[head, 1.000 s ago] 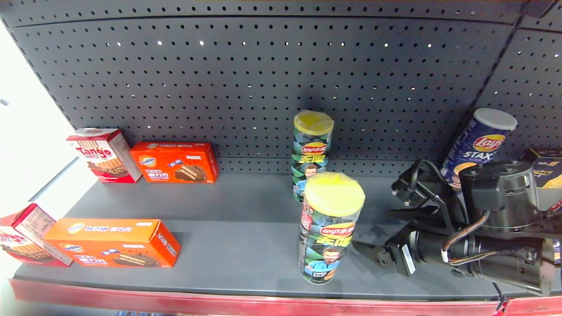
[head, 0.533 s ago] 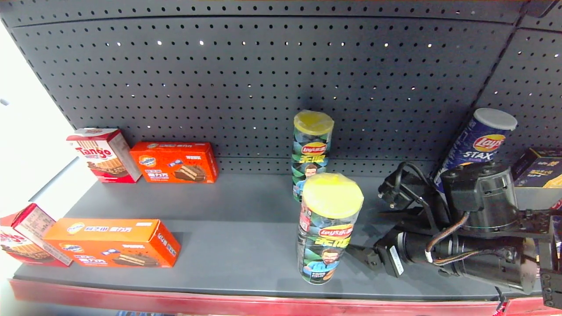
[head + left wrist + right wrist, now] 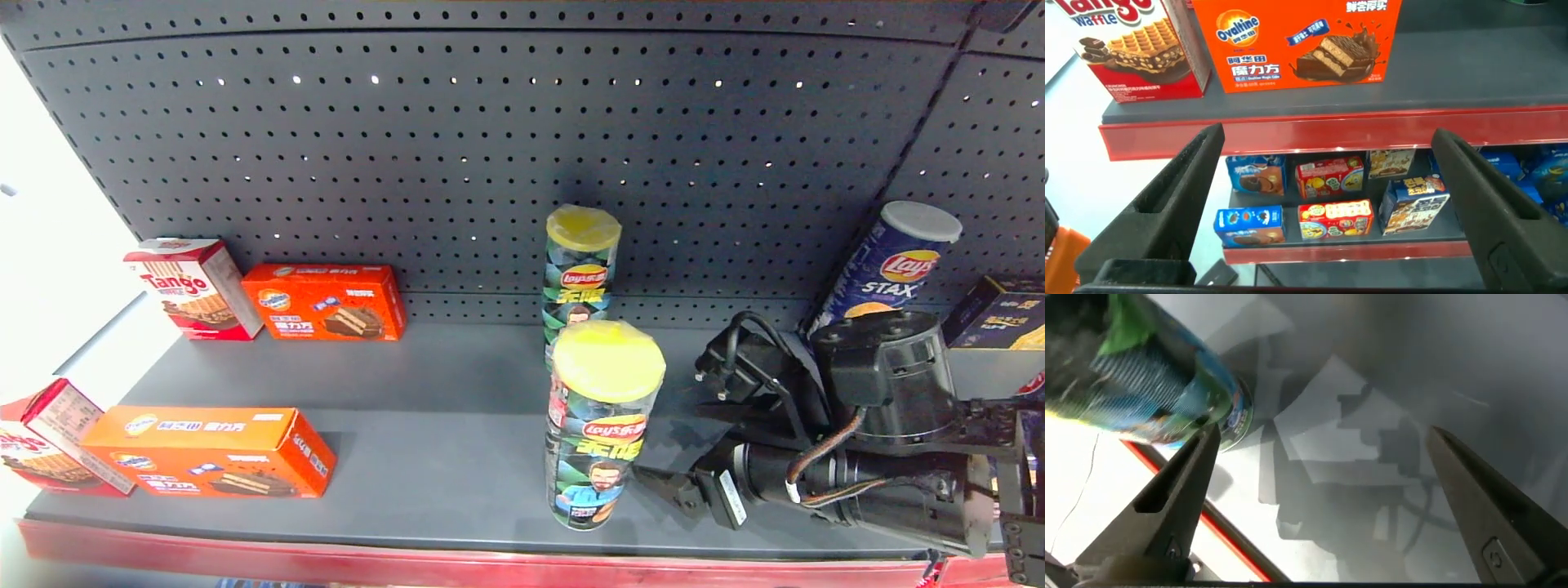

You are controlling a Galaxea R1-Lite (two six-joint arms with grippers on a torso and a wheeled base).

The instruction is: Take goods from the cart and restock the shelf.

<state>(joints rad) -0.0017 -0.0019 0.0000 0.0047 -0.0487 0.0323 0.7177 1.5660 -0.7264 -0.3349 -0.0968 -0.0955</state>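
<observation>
We see a tall cardboard chip can with a yellow plastic lid (image 3: pixel 602 425) standing near the front edge of the dark grey metal shelf (image 3: pixel 441 408). Its label carries a round red-and-yellow logo above a cartoon bearded man. A second yellow-lidded chip can (image 3: pixel 580 273) with the same label stands directly behind it, close to the perforated back panel (image 3: pixel 408 163).

Our right hand (image 3: pixel 1323 437) lies low over the shelf just right of the front can, spread wide and holding nothing (the can's base sits just beside one finger (image 3: pixel 1184 490), not between the two; we cannot tell if they touch). Further right, a dark blue chip can with a grey lid (image 3: pixel 886 261) stands at the back.

On the left, an orange snack box picturing chocolate wafers (image 3: pixel 326 300) lies at the back beside a red-and-white wafer box (image 3: pixel 194 286). A second orange box (image 3: pixel 208 451) lies at the front beside another red-and-white box (image 3: pixel 41 445).

Our left hand (image 3: pixel 1327 135) is wide apart and empty, facing the shelf's red front strip (image 3: pixel 1372 131) and a lower shelf of small biscuit boxes (image 3: pixel 1331 204).
</observation>
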